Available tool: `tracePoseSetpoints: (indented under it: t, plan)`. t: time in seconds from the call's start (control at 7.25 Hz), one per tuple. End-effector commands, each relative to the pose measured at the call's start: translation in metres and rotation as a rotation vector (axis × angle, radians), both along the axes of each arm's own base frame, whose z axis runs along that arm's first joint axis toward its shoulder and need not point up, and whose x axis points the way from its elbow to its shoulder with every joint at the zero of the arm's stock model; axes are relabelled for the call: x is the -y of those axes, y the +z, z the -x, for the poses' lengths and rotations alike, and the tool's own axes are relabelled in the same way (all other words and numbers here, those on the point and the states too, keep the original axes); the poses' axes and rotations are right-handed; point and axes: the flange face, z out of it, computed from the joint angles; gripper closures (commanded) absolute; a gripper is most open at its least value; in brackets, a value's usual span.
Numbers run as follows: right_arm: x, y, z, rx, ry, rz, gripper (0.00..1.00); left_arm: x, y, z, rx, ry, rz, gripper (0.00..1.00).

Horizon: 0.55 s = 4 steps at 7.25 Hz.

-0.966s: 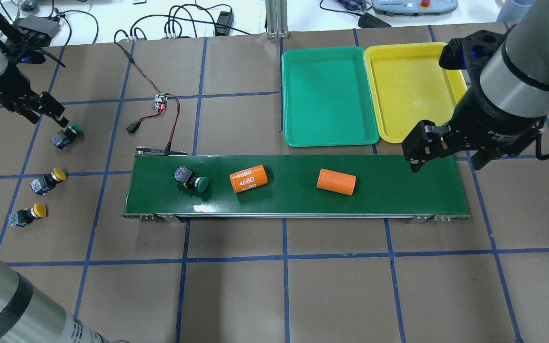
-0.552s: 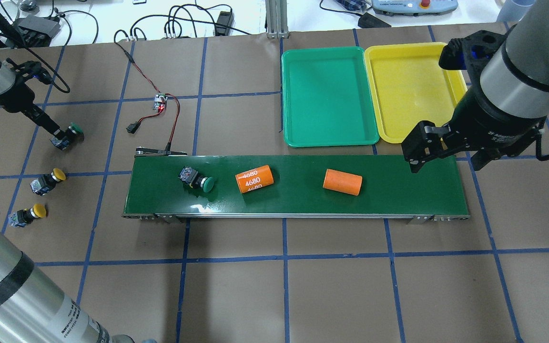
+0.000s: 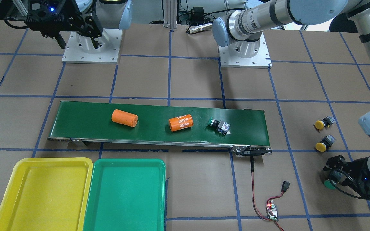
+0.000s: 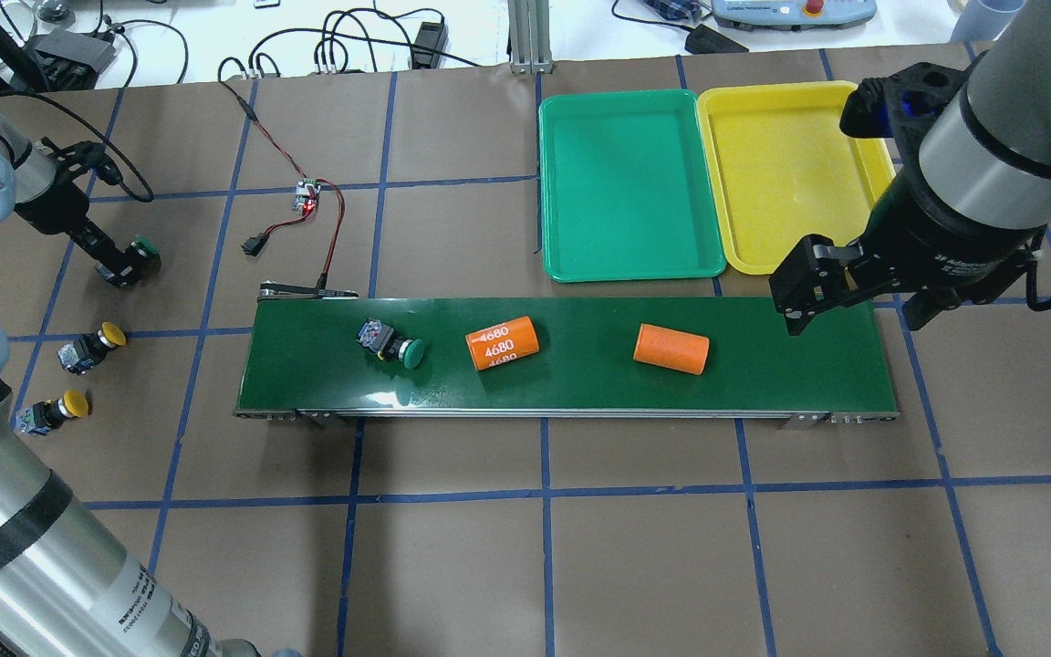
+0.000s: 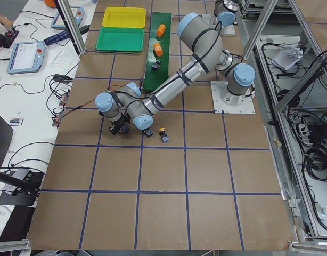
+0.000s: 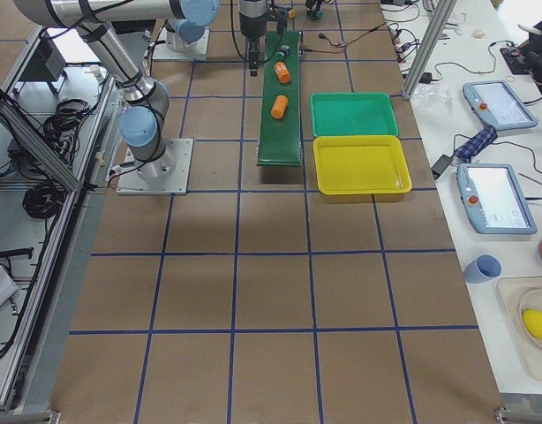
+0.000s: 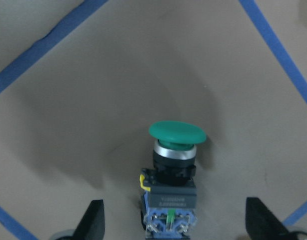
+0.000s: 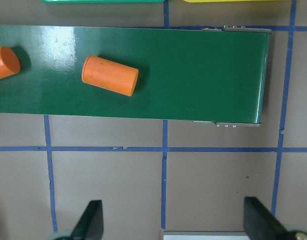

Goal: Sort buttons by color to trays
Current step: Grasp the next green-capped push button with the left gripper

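Green-capped button (image 7: 177, 132) on its side by the surface's (image 4: 452, 566) left edge, far half. Left end effector (image 4: 113, 263) low over it, fingers (image 7: 96, 220) apart either side of the blocky body, not touching. Two yellow buttons (image 4: 97, 345) nearer along that edge. Second green button (image 4: 390, 344) at the conveyor belt's (image 4: 763, 365) left end, then two orange cylinders (image 4: 502, 343). Green tray (image 4: 626, 182) and yellow tray (image 4: 781, 173) at far-right, no buttons in yet. Right end effector (image 4: 852, 306) spread, holding nothing, above the belt's right end.

Risk: an off-centre squeeze could catch the round cap, so the button twists or squirts out.

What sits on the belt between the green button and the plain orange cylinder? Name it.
The orange cylinder printed 4680, clear in the overhead view.
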Motion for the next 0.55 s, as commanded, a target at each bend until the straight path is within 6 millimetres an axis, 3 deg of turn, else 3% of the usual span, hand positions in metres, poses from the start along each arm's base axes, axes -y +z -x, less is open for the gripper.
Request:
tracePoseSetpoints:
  t: [0.0,0.28,0.41]
  plan:
    - [0.000,0.001,0.000,-0.001,0.001,0.004,0.00,0.003,0.001,0.005,0.007,-0.014,0.017,0.99]
    - [-0.001,0.000,0.000,-0.004,0.003,-0.003,0.00,-0.009,0.047,0.036,-0.002,-0.039,-0.006,1.00]
    - [0.000,0.000,-0.001,0.001,0.001,0.000,0.00,-0.022,0.063,0.062,-0.003,-0.068,-0.009,1.00]
